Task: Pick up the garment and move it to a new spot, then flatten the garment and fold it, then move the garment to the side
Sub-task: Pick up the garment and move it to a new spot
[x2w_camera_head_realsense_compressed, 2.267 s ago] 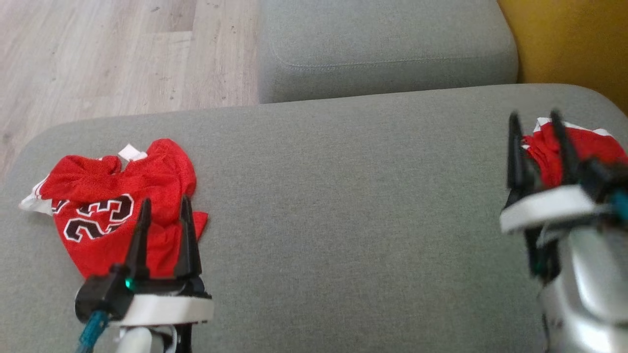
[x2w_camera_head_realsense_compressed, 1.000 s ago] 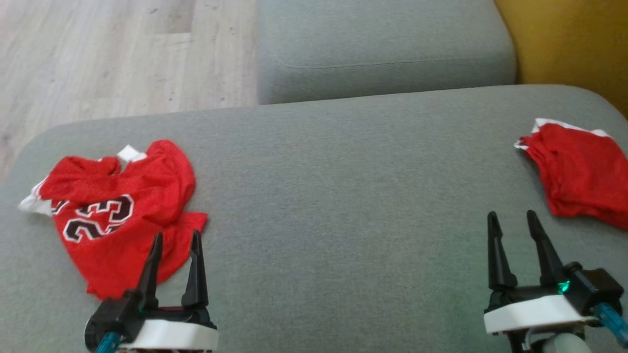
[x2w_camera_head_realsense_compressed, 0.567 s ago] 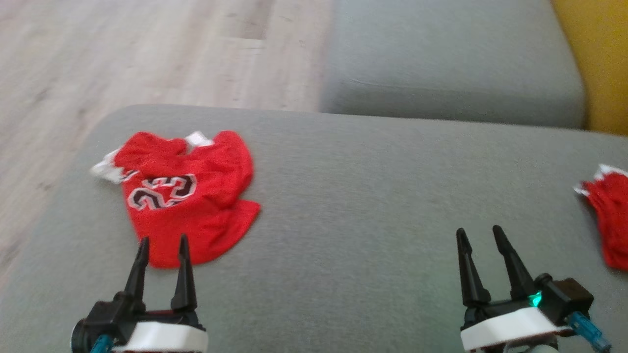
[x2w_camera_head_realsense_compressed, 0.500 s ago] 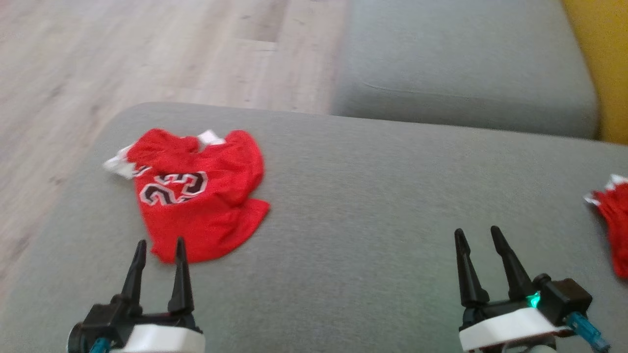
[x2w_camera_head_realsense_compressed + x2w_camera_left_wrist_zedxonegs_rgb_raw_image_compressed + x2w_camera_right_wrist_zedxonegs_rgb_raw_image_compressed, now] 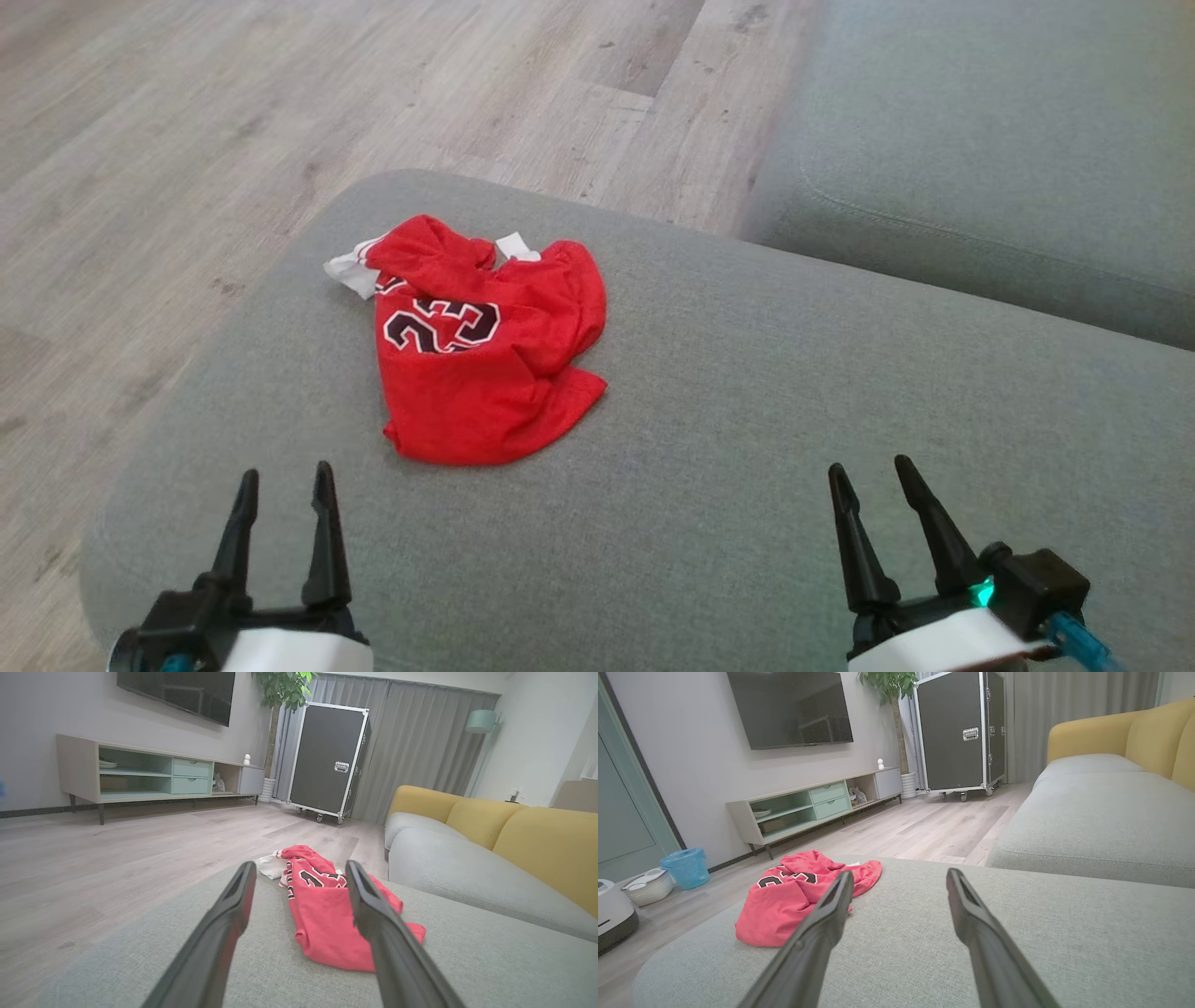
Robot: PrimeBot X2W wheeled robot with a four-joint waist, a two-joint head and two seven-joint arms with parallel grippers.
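- garment (image 5: 481,350): red jersey, black "23" outlined in white, white trim. It lies crumpled on the grey sofa cushion (image 5: 747,467), centre-left of the head view, near the cushion's far left corner.
- left pincer (image 5: 285,471) at lower left and right pincer (image 5: 867,465) at lower right of the head view. Both are spread wide with nothing between the fingers, above the cushion and clear of the garment.
- Head view gives the top-down layout: the "23" is readable and the white trim sits at the garment's upper left edge. A second grey cushion (image 5: 980,187) is at upper right, and wood-look floor (image 5: 187,140) at upper left.
- Left wrist view adds: the garment is straight ahead, framed between the two fingers and partly behind the right-hand one. Yellow backrest (image 5: 546,849) at right, grey curtains (image 5: 420,751) behind, teal-shaded lamp (image 5: 481,721) upper right, plant (image 5: 285,686) top centre.
- Right wrist view adds: the garment sits left of the fingers. A blue basket (image 5: 686,868) and a white basket (image 5: 647,886) stand on the floor at far left, with a wall TV (image 5: 794,709) upper left.
- Both wrist views: a low TV cabinet (image 5: 154,774) with pale green drawers and a black wheeled flight case (image 5: 327,760).
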